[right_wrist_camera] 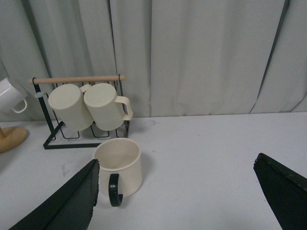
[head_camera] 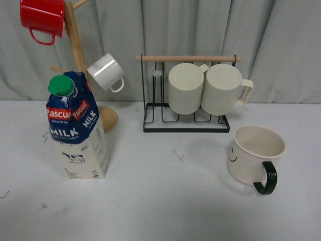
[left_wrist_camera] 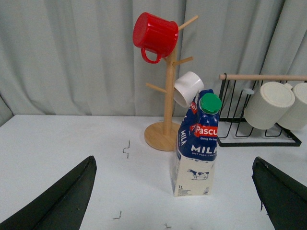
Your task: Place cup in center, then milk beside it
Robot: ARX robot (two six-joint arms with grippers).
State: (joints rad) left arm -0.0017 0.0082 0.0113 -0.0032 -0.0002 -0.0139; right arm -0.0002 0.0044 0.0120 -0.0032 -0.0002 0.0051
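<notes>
The cup (head_camera: 255, 154), cream-white with a black handle and a small smiley, stands upright on the right of the table. In the right wrist view the cup (right_wrist_camera: 118, 165) is beside one finger (right_wrist_camera: 67, 203) of my open, empty right gripper (right_wrist_camera: 176, 161). The milk (head_camera: 77, 130), a blue and cream carton with a green cap, stands upright on the left. In the left wrist view the milk (left_wrist_camera: 194, 158) stands ahead between the fingers of my open, empty left gripper (left_wrist_camera: 173, 162). The center (head_camera: 135, 186) is white tabletop with small black marks (head_camera: 178, 155). Neither gripper shows in the front view.
A wooden mug tree (head_camera: 75, 45) behind the milk carries a red mug (head_camera: 42, 17) and a small white mug (head_camera: 106, 72). A black wire rack (head_camera: 185, 118) at the back middle holds two ribbed cream mugs (head_camera: 205, 88). A grey curtain closes the back.
</notes>
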